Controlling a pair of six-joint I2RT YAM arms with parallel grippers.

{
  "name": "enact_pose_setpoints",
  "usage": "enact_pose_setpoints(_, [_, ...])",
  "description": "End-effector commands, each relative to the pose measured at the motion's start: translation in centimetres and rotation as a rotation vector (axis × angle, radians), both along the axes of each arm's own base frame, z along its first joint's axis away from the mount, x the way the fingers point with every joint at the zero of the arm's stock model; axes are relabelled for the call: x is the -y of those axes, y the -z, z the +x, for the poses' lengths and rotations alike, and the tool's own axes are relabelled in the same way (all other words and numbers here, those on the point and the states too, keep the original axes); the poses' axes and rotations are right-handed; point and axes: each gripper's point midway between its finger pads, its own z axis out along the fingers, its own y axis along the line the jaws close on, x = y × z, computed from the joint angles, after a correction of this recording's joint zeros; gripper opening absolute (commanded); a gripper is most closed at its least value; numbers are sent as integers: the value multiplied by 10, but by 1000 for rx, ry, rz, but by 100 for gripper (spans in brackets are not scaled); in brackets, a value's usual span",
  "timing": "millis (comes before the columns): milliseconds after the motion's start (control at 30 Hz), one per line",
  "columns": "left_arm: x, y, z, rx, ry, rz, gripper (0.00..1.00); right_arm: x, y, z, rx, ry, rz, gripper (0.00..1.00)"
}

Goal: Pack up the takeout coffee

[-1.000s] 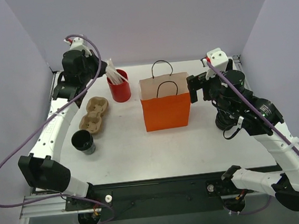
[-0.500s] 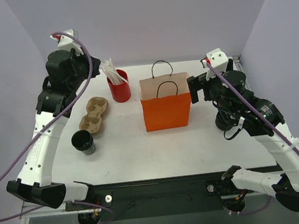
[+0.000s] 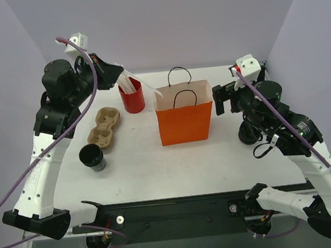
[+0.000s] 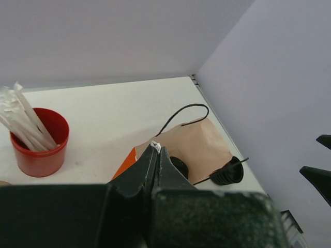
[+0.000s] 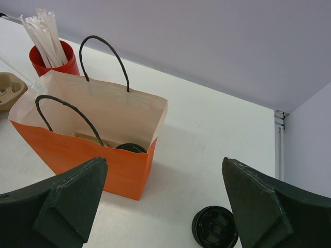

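One dark takeout coffee cup with a black lid [image 5: 130, 148] stands inside the open orange paper bag [image 3: 183, 123]. It also shows in the left wrist view [image 4: 179, 167]. Another black-lidded cup [image 3: 248, 133] stands on the table right of the bag, under my right arm, and shows in the right wrist view [image 5: 214, 227]. A third dark cup [image 3: 92, 157] stands at the left. My left gripper [image 3: 118, 72] is raised above the red cup [image 3: 132, 97] and is shut on a white stick [image 3: 150, 89] that slants toward the bag. My right gripper [image 3: 217, 100] hangs open and empty beside the bag's right side.
A brown cardboard cup carrier [image 3: 104, 127] lies left of the bag, next to the left cup. The red cup holds several white sticks [image 4: 23, 116]. The bag's black handles [image 5: 101, 51] stand up. Lilac walls close in the back and both sides.
My left arm has lifted higher over the red cup, holding a white stick. My right gripper has drawn slightly right, away from the bag.
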Motion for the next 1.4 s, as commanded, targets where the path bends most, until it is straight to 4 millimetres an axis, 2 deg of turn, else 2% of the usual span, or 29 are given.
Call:
enact_pose_setpoints(0, [28,9,2,-34,132,-64,0,11,-3,-3,25,47,16,100])
enact_pose_setpoints(33, [34,13,4,-40,147,-67,0,11,-1,-3,19,50,19,100])
enact_pose_setpoints(67, [38,26,9,-69,152,-57,0,12,2,-4,12,57,28,100])
enact_pose_setpoints(167, [44,48,19,-122,149,-59,0,15,5,-7,4,64,40,100])
enact_pose_setpoints(300, [54,63,29,-155,173,-71,6,18,16,-15,-19,80,77,100])
enact_pose_setpoints(367, [59,75,33,-183,196,-49,28,21,19,-17,-22,93,93,100])
enact_pose_setpoints(467, [60,77,31,-194,215,-24,57,23,24,-17,-46,124,124,100])
enact_pose_setpoints(533, [59,78,28,-198,222,-10,63,21,17,-19,-51,137,187,100])
enact_pose_setpoints(567, [57,77,27,-201,219,-5,69,15,15,-18,-60,122,214,100])
enact_pose_setpoints(667, [55,76,17,-215,236,23,76,4,2,-17,-82,120,325,100])
enact_pose_setpoints(733, [54,82,9,-233,248,37,79,0,6,-18,-129,128,359,100])
enact_pose_setpoints(767, [51,78,2,-220,250,35,79,-5,8,-17,-154,136,388,100])
enact_pose_setpoints(867, [44,78,-13,-198,242,24,80,2,26,-18,-238,240,414,100])
enact_pose_setpoints(933, [42,80,-21,-194,242,22,80,15,33,-17,-251,343,425,100])
enact_pose_setpoints(967, [40,87,-28,-201,243,23,80,17,40,-19,-279,376,421,100])
enact_pose_setpoints(1000, [40,88,-33,-201,245,16,80,17,42,-19,-289,389,436,100])
enact_pose_setpoints(1033, [40,82,-42,-182,254,-9,80,16,44,-20,-299,388,443,100])
enact_pose_setpoints(1067, [40,96,-45,-212,258,-10,80,17,46,-21,-303,396,448,100])
enact_pose_setpoints(1133, [39,92,-56,-196,265,-36,80,17,52,-23,-314,408,465,100])
enact_pose_setpoints(1200, [39,98,-61,-193,267,-50,80,20,56,-25,-315,422,475,100])
enact_pose_setpoints(1267, [39,87,-72,-142,288,-68,80,19,61,-26,-328,429,487,100])
enact_pose_setpoints(1367, [37,79,-76,-92,282,-79,80,13,62,-26,-345,410,497,100])
